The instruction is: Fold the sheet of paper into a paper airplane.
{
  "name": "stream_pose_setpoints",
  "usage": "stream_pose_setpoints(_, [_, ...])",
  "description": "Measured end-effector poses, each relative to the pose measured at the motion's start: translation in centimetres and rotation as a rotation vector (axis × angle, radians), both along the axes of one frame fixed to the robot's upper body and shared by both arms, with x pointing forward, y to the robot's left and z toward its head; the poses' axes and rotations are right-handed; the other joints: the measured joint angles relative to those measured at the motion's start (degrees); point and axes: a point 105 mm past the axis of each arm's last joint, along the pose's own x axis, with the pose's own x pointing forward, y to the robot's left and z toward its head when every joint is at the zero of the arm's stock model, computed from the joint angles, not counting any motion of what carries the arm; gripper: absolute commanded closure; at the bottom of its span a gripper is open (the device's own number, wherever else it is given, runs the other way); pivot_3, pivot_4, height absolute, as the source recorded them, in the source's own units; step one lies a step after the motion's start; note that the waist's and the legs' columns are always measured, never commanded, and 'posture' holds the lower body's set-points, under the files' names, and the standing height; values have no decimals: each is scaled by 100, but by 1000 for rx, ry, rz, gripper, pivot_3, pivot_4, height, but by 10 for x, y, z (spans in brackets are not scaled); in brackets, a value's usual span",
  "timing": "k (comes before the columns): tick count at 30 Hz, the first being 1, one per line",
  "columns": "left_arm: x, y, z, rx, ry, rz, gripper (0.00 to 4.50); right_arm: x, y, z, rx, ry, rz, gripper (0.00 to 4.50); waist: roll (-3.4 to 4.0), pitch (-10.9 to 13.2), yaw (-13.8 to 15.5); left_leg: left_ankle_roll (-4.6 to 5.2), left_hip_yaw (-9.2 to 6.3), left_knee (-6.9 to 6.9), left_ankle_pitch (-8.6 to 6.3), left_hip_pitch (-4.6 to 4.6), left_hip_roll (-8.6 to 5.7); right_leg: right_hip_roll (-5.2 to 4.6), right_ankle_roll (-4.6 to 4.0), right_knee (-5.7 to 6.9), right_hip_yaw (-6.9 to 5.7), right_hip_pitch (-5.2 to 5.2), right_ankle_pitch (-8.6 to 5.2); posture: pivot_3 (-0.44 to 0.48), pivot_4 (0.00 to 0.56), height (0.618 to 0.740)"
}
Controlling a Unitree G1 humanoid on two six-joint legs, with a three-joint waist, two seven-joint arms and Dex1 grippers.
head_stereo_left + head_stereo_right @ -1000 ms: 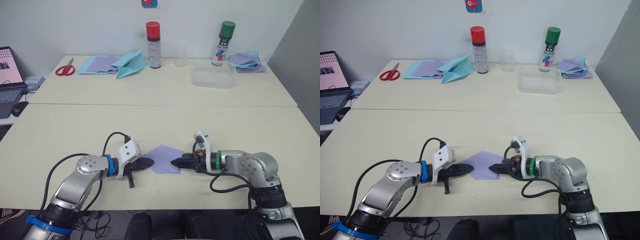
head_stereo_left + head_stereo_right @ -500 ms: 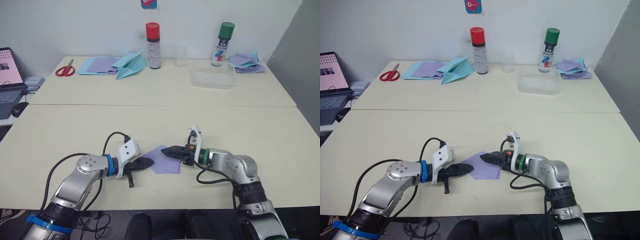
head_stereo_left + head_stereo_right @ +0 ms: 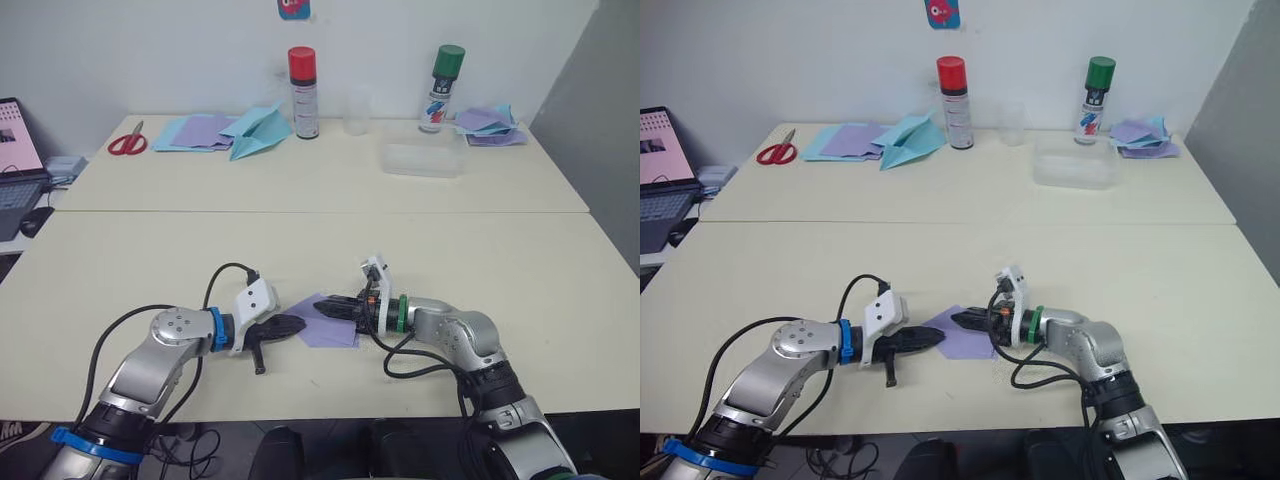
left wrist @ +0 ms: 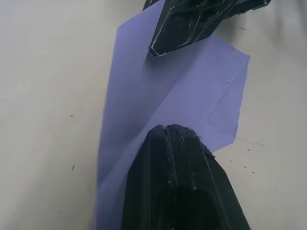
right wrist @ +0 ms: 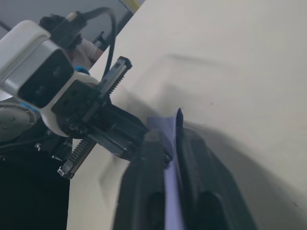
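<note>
Right claw (image 3: 322, 307) pinching lavender sheet of paper (image 3: 325, 322), left claw (image 3: 298, 324) closed pressing it, scissors (image 3: 128, 139) far behind

Along the far edge of the bench (image 3: 150, 250) stands a spray can with a red cap (image 3: 303, 92) and, further toward the far right corner, a spray can with a green cap (image 3: 441, 88). Between them sits a clear plastic cup (image 3: 358, 112), and a clear plastic tray (image 3: 422, 158) lies just in front of the green-capped can. Red-handled scissors (image 3: 127, 140) lie near the far left corner, beside flat light blue and purple sheets (image 3: 196, 131) and a light blue paper plane (image 3: 258, 130). Crumpled purple and blue scraps (image 3: 487, 125) are piled at the far right corner. A laptop (image 3: 15, 160) sits beyond the left edge.
</note>
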Motion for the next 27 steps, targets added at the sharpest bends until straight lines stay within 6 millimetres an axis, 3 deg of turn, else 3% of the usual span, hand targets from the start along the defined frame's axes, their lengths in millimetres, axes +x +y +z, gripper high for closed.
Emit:
stream_pose_setpoints(4, [0, 0, 0, 0, -1, -1, 4500, 2, -2, -4, -73, -132, 1, 4465, 1, 1, 0, 0, 1, 0, 0, 0, -1, 0, -1, 1, 1, -2, 0, 0, 150, 740])
stream_pose_setpoints(9, [-2, 7, 2, 24, -1, 0, 4500, -11, 3, -3, -170, -405, 130, 4465, 1, 1, -18, 0, 1, -8, 0, 0, 3, 5, -6, -5, 1, -4, -4, 0, 150, 740])
stream_pose_setpoints(19, [-1, 12, 3, 38, 15, 16, 4500, -22, 10, -21, -262, -608, 321, 4465, 1, 1, -40, 0, 2, -8, 0, 8, 4, 8, -8, 6, -1, -3, -5, 0, 150, 740])
stream_pose_setpoints(27, [-4, 19, 3, 51, 45, 37, 4500, -19, 14, -28, -322, -705, 357, 4465, 0, 0, -47, 1, 1, -6, 0, 35, 1, 9, -16, 49, 8, -2, -10, 0, 150, 740])
